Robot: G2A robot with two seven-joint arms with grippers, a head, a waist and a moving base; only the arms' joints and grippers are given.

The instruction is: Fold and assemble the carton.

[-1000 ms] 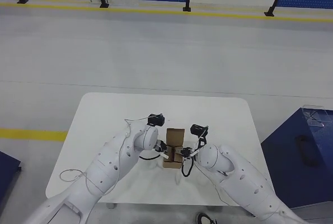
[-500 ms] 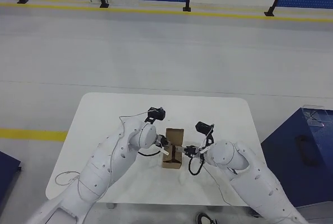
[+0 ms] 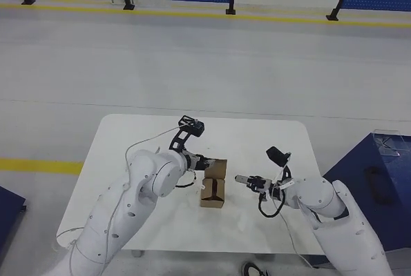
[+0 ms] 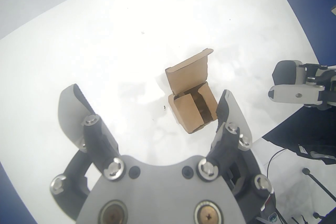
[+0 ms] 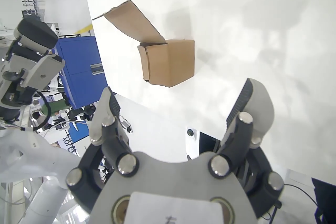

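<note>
**Carton on the counter, with both grippers.** The brown carton [image 3: 213,188] stands near the middle of the white counter [image 3: 274,141], a little toward 6 o'clock. Its lid flap [image 4: 187,72] is raised on the 12 o'clock side. Two inner flaps [image 4: 187,110] are folded over the opening, with a dark gap between them. The left gripper [image 3: 203,163], at the carton's 11 o'clock just beside the lid flap, has its fingers spread wide and holds nothing. The right gripper [image 3: 242,181], at the carton's 3 o'clock and apart from it, is likewise spread wide and empty.
</note>
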